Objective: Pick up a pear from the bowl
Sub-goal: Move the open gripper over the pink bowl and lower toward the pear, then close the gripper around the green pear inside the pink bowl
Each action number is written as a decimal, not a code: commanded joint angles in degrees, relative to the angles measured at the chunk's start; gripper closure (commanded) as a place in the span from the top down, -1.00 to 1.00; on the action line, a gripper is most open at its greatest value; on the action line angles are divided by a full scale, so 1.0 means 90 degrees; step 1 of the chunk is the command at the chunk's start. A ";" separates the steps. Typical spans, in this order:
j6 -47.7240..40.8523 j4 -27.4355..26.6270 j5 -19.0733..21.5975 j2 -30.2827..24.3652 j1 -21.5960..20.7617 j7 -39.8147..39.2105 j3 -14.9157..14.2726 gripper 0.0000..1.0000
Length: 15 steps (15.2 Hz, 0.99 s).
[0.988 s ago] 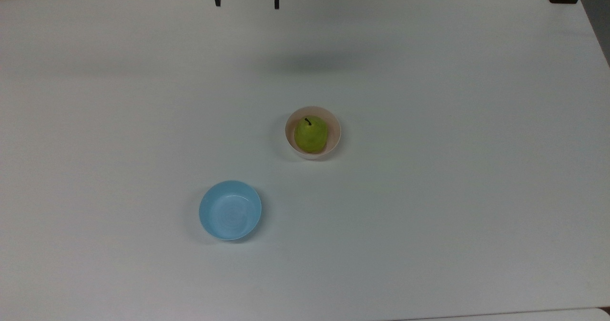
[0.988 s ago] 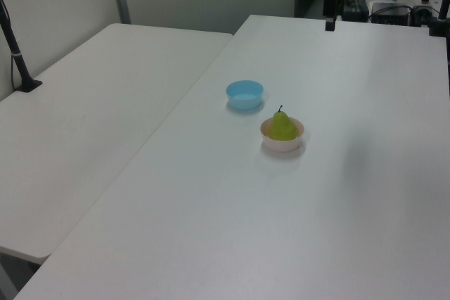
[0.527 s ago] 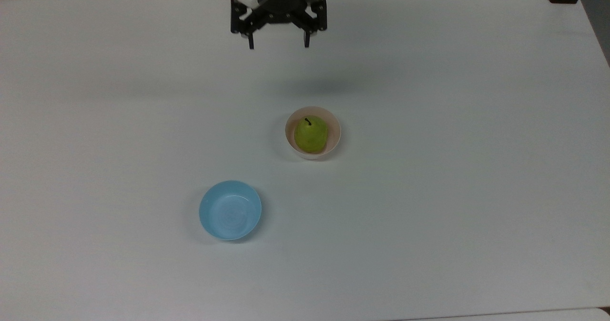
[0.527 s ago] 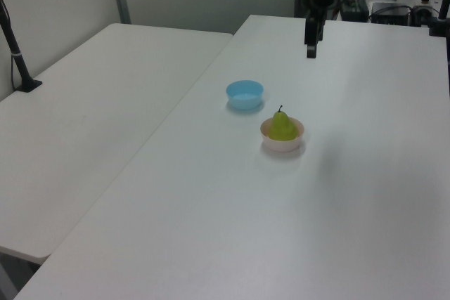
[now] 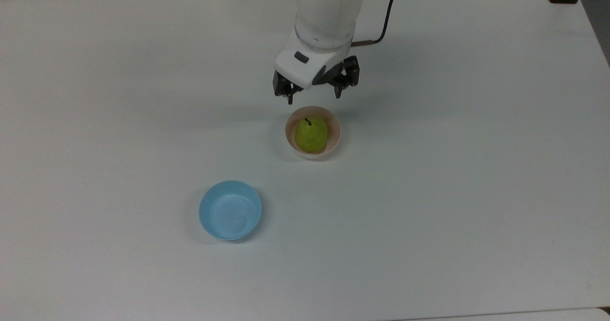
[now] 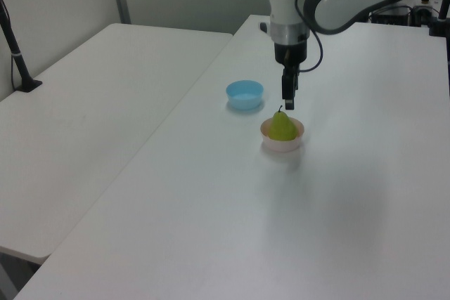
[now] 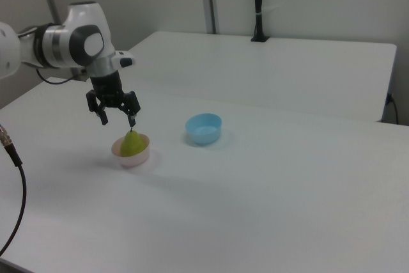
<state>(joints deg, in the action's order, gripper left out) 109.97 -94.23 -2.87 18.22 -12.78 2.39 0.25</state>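
A yellow-green pear [image 5: 310, 134] [image 6: 283, 126] [image 7: 132, 143] with a dark stem stands upright in the pale pink bowl [image 5: 334, 142] [image 6: 297, 142] [image 7: 142, 157] near the table's middle. My gripper [image 5: 313, 98] [image 6: 287, 102] [image 7: 117, 120] hangs open just above the bowl, fingers pointing down, with nothing between them. In the top view it sits at the bowl's far rim; in the right view its right fingertip is just above the pear's stem, the other off to the left.
A light blue bowl [image 5: 230, 210] [image 6: 245, 94] [image 7: 204, 128] stands empty, lower left of the pink bowl in the top view. A second white table [image 6: 91, 103] adjoins in the left view. A black post [image 7: 257, 4] stands on the far table.
My arm has swung in from the table's far edge toward the pink bowl and come lower, ending just above the pear. Pear and both bowls stayed put.
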 commanded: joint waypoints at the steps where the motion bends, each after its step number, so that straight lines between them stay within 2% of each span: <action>1: 0.0456 -0.0008 0.0007 0.0289 -0.0113 -0.0070 -0.0066 1.00; 6: 0.0827 -0.0008 -0.0052 0.0719 -0.0123 -0.0060 -0.0066 1.00; 8: 0.0993 -0.0018 -0.0052 0.0856 -0.0123 -0.0060 -0.0066 0.93; 11: 0.1140 -0.0018 -0.0052 0.0964 -0.0123 -0.0060 -0.0066 0.72; 15: 0.1141 -0.0038 -0.0130 0.1022 -0.0123 -0.0060 -0.0066 0.31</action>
<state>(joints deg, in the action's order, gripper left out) 119.16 -94.16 -3.20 27.30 -13.06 2.38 0.24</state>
